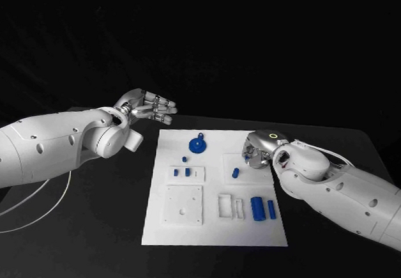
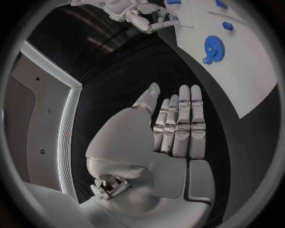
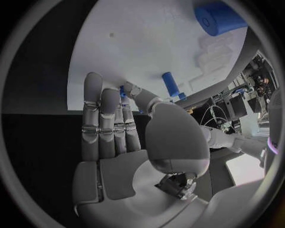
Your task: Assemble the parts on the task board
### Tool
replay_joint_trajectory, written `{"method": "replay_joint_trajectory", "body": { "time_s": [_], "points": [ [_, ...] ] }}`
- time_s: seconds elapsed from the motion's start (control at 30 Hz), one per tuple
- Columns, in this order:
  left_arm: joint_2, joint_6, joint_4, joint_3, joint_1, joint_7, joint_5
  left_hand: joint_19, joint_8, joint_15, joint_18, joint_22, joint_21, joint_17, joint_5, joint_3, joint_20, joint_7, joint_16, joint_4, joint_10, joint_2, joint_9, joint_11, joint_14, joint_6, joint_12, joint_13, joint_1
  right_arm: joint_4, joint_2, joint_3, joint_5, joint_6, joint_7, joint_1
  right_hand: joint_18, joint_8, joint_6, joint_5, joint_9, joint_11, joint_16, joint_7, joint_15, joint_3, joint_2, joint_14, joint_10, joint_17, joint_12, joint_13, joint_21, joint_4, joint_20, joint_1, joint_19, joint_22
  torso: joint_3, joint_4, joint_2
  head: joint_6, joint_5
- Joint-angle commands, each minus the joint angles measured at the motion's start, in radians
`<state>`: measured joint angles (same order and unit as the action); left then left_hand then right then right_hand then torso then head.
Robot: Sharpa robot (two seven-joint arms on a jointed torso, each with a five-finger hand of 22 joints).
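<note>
Centrally on the black table (image 1: pixel 83 233) lies the white rectangular task board (image 1: pixel 212 233), and everything else is placed against it. Off the board's far left corner the silver left hand (image 1: pixel 149 108) is held above the table, its fingers (image 2: pixel 189 124) stretched out straight and side by side with the thumb a little apart; nothing is held or touched by it. At the board's right edge, towards the far end, the silver right hand (image 1: pixel 257 156) is lowered over the board. Its fingers (image 3: pixel 101 118) are extended close together, and the thumb is turned inwards towards them, where a small blue piece (image 3: pixel 123 91) is seen just at the fingertips; whether that piece is pinched or merely touched cannot be told.

Near the board's far end a blue toothed gear with a small handle (image 1: pixel 197 144) is seen lying flat. A short blue peg (image 1: pixel 236 173) lies just beside the right hand, and two blue cylinders (image 1: pixel 264 208) rest side by side near the board's right edge, closer to the robot. Two small blue pieces (image 1: pixel 181 172) sit in a white holder left of the board's middle
</note>
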<state>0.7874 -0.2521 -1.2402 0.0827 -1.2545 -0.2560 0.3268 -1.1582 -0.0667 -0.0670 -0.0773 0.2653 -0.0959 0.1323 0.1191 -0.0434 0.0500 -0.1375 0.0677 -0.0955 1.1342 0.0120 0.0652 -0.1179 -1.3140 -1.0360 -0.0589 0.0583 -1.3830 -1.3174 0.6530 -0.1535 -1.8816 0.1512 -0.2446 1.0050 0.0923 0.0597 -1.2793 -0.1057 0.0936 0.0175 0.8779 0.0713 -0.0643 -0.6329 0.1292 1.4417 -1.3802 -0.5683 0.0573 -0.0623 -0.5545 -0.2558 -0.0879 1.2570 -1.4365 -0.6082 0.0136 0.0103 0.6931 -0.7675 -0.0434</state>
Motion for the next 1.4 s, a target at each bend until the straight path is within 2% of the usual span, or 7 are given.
{"method": "replay_joint_trajectory", "body": {
  "time_s": [0.03, 0.2, 0.7, 0.87, 1.17, 1.27, 1.4],
  "points": [
    [-0.003, 0.017, 0.002, -0.001, -0.002, -0.002, 0.009, 0.000, 0.003, 0.000, 0.007, -0.001, -0.006, 0.002, 0.000, -0.002, -0.001, -0.003, -0.003, -0.004, -0.007, 0.005, 0.000, 0.000, -0.004, 0.000, -0.001, 0.001, 0.002, -0.005, 0.002, 0.003, -0.013, 0.001, -0.024, -0.005, 0.019, 0.005, -0.010, 0.015, 0.003, -0.004, -0.001, 0.001, -0.006, -0.010, -0.016, 0.000, -0.012, -0.001, 0.003, -0.006, 0.009, -0.002, -0.006, 0.001, -0.003, -0.003, -0.0007, 0.0015, 0.000, 0.000, 0.001],
    [-0.003, 0.017, 0.011, -0.001, -0.002, 0.001, 0.011, 0.001, 0.003, 0.000, 0.006, -0.002, -0.008, 0.002, 0.001, -0.002, 0.000, -0.003, -0.003, -0.003, -0.009, 0.005, 0.000, 0.000, -0.004, 0.001, -0.001, 0.001, 0.002, -0.007, 0.010, -0.006, 0.019, -0.006, -0.025, -0.005, 0.018, 0.004, -0.013, 0.020, 0.007, -0.005, -0.007, 0.000, -0.008, -0.015, -0.016, 0.001, -0.015, 0.001, 0.003, -0.006, 0.024, -0.005, -0.008, -0.003, -0.008, -0.011, -0.0003, -0.0003, 0.000, 0.001, -0.002],
    [-0.009, 0.007, 0.038, -0.001, -0.002, 0.000, 0.014, 0.001, 0.003, 0.000, 0.006, -0.006, -0.013, 0.004, -0.001, 0.001, 0.000, -0.004, -0.003, 0.002, -0.014, 0.002, 0.000, -0.002, -0.006, 0.014, -0.001, 0.001, 0.002, -0.039, 0.030, -0.106, 0.145, -0.024, -0.010, -0.005, 0.016, 0.004, -0.012, 0.012, 0.010, -0.005, -0.009, 0.000, -0.010, -0.003, -0.022, 0.001, -0.015, 0.000, 0.003, -0.005, 0.047, -0.010, -0.010, -0.005, -0.015, -0.031, 0.0004, -0.0003, 0.000, 0.006, 0.001],
    [-0.010, 0.009, 0.040, -0.001, -0.002, 0.000, 0.014, 0.001, 0.002, 0.000, 0.006, -0.007, -0.014, 0.004, -0.001, 0.002, 0.000, -0.006, -0.003, 0.003, -0.015, 0.003, 0.000, -0.002, -0.006, 0.013, -0.001, 0.001, 0.002, -0.093, 0.048, -0.127, 0.187, -0.018, -0.002, -0.005, 0.016, 0.005, -0.011, 0.003, 0.010, -0.005, -0.012, 0.000, -0.012, 0.004, -0.026, 0.001, -0.013, 0.001, 0.003, -0.005, 0.058, -0.013, -0.011, -0.006, -0.018, -0.039, 0.0001, -0.0009, 0.000, 0.004, -0.003],
    [-0.020, -0.014, 0.045, -0.001, -0.002, -0.018, 0.013, 0.002, 0.002, 0.000, 0.006, -0.010, -0.016, 0.004, -0.001, 0.003, 0.001, -0.005, -0.003, 0.006, -0.010, 0.003, 0.001, -0.001, -0.006, 0.009, -0.002, 0.001, 0.001, -0.231, 0.053, -0.130, 0.180, -0.011, 0.006, -0.015, 0.016, 0.004, -0.011, 0.001, 0.010, -0.005, -0.013, 0.000, -0.011, 0.008, -0.028, 0.001, -0.013, 0.000, 0.003, -0.005, 0.066, -0.015, -0.011, -0.007, -0.020, -0.046, -0.0006, -0.0009, -0.003, -0.001, -0.029],
    [-0.028, -0.028, 0.052, -0.001, -0.002, -0.026, 0.009, 0.003, 0.002, 0.000, 0.006, -0.011, -0.016, 0.004, 0.000, 0.002, 0.001, -0.004, -0.003, 0.007, -0.006, 0.003, 0.001, 0.000, -0.004, 0.006, -0.002, 0.001, 0.000, -0.270, 0.047, -0.118, 0.156, -0.018, 0.003, -0.019, 0.015, 0.004, -0.011, 0.002, 0.010, -0.005, -0.013, 0.000, -0.011, 0.009, -0.029, 0.001, -0.013, 0.000, 0.003, -0.005, 0.068, -0.016, -0.011, -0.006, -0.021, -0.048, -0.0017, -0.0005, -0.005, -0.005, -0.041],
    [-0.045, -0.047, 0.071, -0.001, -0.002, -0.037, 0.002, 0.004, 0.002, 0.000, 0.006, -0.012, -0.016, 0.004, 0.000, 0.002, 0.001, -0.003, -0.003, 0.007, -0.004, 0.004, 0.001, 0.001, -0.003, 0.004, -0.001, 0.001, -0.001, -0.311, 0.030, -0.081, 0.119, -0.031, -0.003, -0.021, 0.015, 0.004, -0.011, 0.003, 0.010, -0.005, -0.013, 0.000, -0.011, 0.009, -0.029, 0.002, -0.013, 0.000, 0.003, -0.005, 0.069, -0.016, -0.011, -0.006, -0.021, -0.050, -0.0046, -0.0007, -0.011, -0.010, -0.061]
  ]
}}
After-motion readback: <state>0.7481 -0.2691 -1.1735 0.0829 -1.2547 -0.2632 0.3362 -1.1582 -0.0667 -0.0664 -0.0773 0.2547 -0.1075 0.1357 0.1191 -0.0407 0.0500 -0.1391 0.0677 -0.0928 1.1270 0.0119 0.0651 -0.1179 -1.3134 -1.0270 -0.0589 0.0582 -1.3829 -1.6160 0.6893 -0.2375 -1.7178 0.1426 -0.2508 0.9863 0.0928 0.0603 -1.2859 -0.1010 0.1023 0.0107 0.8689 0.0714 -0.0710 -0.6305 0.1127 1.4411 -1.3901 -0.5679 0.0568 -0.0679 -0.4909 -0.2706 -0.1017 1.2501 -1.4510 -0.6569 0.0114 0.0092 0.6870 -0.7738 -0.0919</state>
